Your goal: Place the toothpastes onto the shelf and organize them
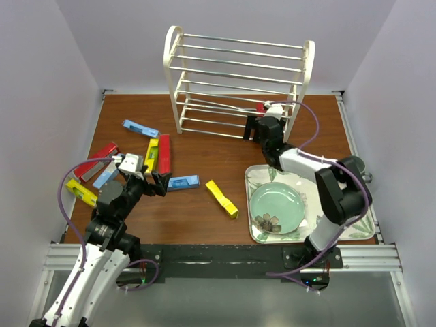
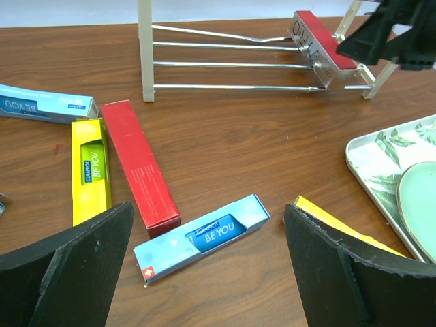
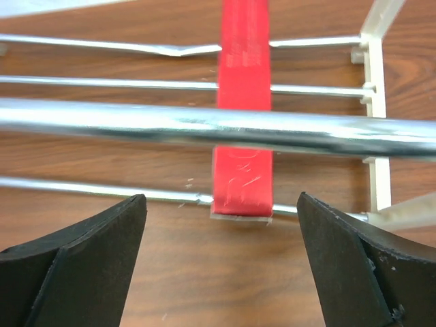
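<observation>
Nearest the lens, the right gripper shows two black fingers spread wide, clamping nothing. Beyond the gap a red toothpaste box lies crosswise on the lowest wire rungs of the white shelf, close to its right-hand side frame, the near end just past the front rung. In the overhead view the shelf stands at upper centre of the brown table, with this gripper at its lower right corner. Eight other toothpastes lie flat on the table, left and centre of frame: a blue box near the shelf's left foot; a red box and a yellow box side by side; a second red box, second blue box and second yellow box clustered at the left edge; a third blue box and a third yellow box at centre. The left gripper, jaws likewise apart and empty, is just left of the third blue box. A floral tray bearing a green plate occupies the lower right.
</observation>
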Tool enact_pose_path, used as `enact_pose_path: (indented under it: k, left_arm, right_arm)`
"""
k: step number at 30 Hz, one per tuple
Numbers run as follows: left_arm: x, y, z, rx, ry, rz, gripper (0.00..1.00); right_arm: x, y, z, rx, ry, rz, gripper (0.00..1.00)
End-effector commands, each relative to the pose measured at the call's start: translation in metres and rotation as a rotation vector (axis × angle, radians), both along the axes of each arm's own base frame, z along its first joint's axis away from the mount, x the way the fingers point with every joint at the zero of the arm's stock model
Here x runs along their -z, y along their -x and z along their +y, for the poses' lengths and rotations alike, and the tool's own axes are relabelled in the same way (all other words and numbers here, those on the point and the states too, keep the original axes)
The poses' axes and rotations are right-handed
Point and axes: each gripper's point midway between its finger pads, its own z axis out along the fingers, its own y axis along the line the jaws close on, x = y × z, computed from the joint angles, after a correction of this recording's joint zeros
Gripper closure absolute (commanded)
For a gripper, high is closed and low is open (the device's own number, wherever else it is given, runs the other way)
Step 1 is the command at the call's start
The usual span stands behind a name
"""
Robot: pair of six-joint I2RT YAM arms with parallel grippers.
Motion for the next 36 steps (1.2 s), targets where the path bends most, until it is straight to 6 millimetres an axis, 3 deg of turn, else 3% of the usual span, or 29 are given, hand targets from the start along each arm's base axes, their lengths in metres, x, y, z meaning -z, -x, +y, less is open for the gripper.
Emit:
enact_pose_path:
  k: [1,2,3,5,6,8,9,16,17,24,36]
  left_arm:
    - [-0.015,0.000,-0.002,0.005,0.018,-0.048,0.02]
    - [-0.015,-0.001,-0.001,0.001,0.017,-0.047,0.03]
    - [-0.015,-0.001,0.000,-0.002,0.017,-0.048,0.02]
    - [-0.014,-0.002,0.002,-0.019,0.018,-0.043,0.02]
    - [-0.011,-0.003,0.003,-0.026,0.018,-0.029,0.01]
    - [-0.007,-0.006,0.007,-0.064,0.036,0.001,0.00]
    - [-0.001,-0.008,0.007,-0.075,0.042,0.032,0.00]
    - [0.033,-0.029,0.007,-0.225,0.196,0.241,0.02]
    - [0.035,-0.033,0.005,-0.230,0.209,0.261,0.02]
    - [0.082,-0.068,0.006,-0.352,0.123,0.485,0.02]
    - [0.127,-0.100,0.001,-0.383,0.005,0.630,0.07]
  right_arm:
    - [-0.023,0.029,0.009,-0.101,-0.066,0.013,0.02]
    - [-0.020,0.037,0.009,-0.124,-0.067,0.032,0.02]
    - [-0.036,0.046,0.013,-0.168,-0.090,0.008,0.02]
    - [-0.037,0.064,0.012,-0.209,-0.086,0.039,0.01]
    - [-0.051,0.072,0.014,-0.239,-0.102,0.021,0.02]
    - [-0.051,0.089,0.010,-0.256,-0.104,0.056,0.01]
    - [-0.067,0.098,0.009,-0.269,-0.127,0.028,0.02]
    - [-0.078,0.152,0.010,-0.344,-0.250,0.063,0.02]
    - [-0.073,0.157,0.009,-0.348,-0.251,0.076,0.02]
    - [-0.067,0.178,0.007,-0.414,-0.214,0.112,0.02]
    - [-0.078,0.190,0.005,-0.458,-0.191,0.087,0.02]
